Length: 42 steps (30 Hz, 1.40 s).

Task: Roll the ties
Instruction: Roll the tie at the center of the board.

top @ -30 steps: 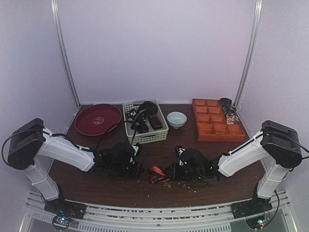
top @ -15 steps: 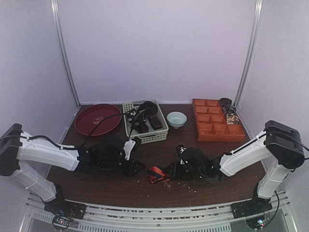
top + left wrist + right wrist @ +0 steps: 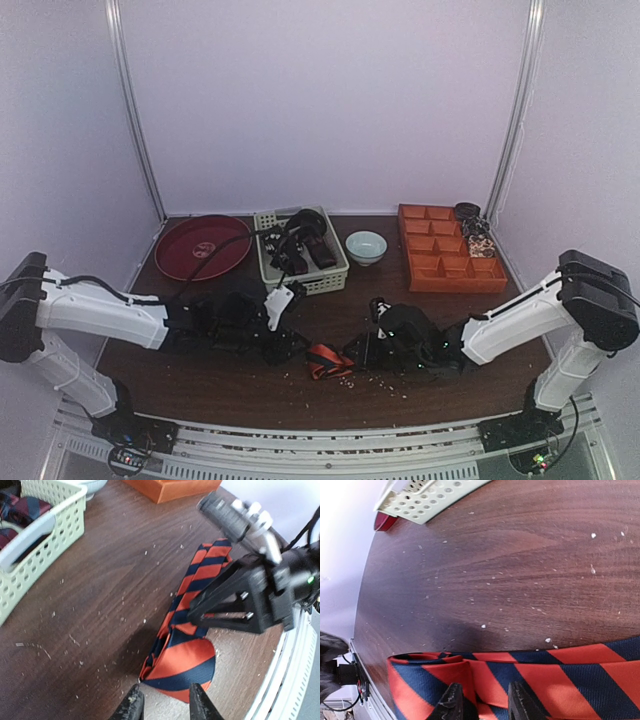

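"While my left claw (image 3: 165, 706) hangs with its jaws apart and empty, the striped tie (image 3: 182, 665) lies straight ahead, its folded end just beyond the tips at the bottom edge of the frame."

"Its long axis?"

"Running off to the upper right, under my right claw (image 3: 485, 702), jaws parted astride the flat cloth. Left is nearer the fold. Orange-red and dark diagonals, lying smooth. Further back, dark ties (image 3: 320, 250) sit in the basket (image 3: 330, 284)."

I see a dark wood bench (image 3: 330, 310) with pale crumbs (image 3: 385, 380) scattered near the front. Back row, left to right: red plate (image 3: 203, 247), pale green basket (image 3: 300, 265), light blue bowl (image 3: 366, 246), orange compartment tray (image 3: 448, 262). A striped tie (image 3: 328, 361) lies front centre.
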Tool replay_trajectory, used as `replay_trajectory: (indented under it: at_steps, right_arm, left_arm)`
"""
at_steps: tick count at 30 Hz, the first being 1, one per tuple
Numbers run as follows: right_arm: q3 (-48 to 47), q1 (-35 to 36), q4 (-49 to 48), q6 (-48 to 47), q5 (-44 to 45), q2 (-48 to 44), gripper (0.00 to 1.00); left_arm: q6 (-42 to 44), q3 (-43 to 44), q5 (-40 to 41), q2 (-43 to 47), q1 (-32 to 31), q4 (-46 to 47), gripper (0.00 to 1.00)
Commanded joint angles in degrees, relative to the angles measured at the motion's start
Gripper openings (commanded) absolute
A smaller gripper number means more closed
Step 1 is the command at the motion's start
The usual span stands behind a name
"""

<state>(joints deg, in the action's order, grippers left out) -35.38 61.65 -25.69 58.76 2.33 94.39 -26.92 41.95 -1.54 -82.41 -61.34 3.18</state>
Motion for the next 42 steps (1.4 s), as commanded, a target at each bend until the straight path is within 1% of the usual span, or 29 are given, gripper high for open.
replay_trajectory:
  at_steps: [1, 3, 5, 8, 13, 18, 20, 27, 33, 38, 42]
  right_arm:
    - [1.73, 0.54, -3.13, -0.56, -1.79, -3.13, 0.37]
    - [1.93, 1.02, -5.09, -0.16, -3.22, -2.57, 0.4]
    - [1.54, 1.43, -6.01, 0.26, -3.92, -1.46, 0.42]
    - [1.14, 1.63, -7.13, 1.11, -4.46, 0.68, 0.46]
    - [1.18, 1.78, -9.6, 2.96, -5.28, 3.15, 0.46]
    - [1.5, 2.71, -13.87, 6.13, -6.02, 4.94, 0.45]
    - [2.21, 2.94, -17.54, 8.13, -6.18, 5.58, 0.44]
    - [3.84, 4.59, -24.7, 14.17, -4.32, 7.16, 0.39]
    - [5.45, 5.78, -34.18, 18.78, -3.26, 10.13, 0.36]
    - [6.45, 5.05, -32.16, 17.48, -0.63, 9.23, 0.36]
    - [6.08, 4.9, -26.71, 14.46, 0.64, 6.98, 0.36]
  left_arm:
    - [-4.68, -5.19, -4.03, -0.75, 1.92, 5.06, 0.31]
    - [-6.4, -7.5, -6.97, -1.09, 3.19, 8.09, 0.29]
    - [-7.5, -8.55, -7.73, -1.58, 3.5, 8.73, 0.26]
    - [-8.7, -9.59, -8.45, -3.23, 3.51, 10.4, 0.16]
    - [-10.39, -11.36, -12.18, -6.98, 3.51, 17.95, 0.09]
    - [-11.75, -10.76, -14.01, -11.95, 3.51, 22.49, 0.07]
    - [-12.46, -10.69, -14.88, -13.34, 3.43, 23.84, 0.06]
    - [-14.39, -11.47, -14.8, -15.24, 3.43, 27.35, 0.03]
    - [-15.69, -11.87, -15.84, -16.19, 3.42, 29.69, 0.01]
    - [-17.05, -12.97, -13.58, -13.19, 3.42, 26.2, 0.01]
    - [-18.51, -14.14, -10.34, -9.96, 3.42, 22.31, 0.02]
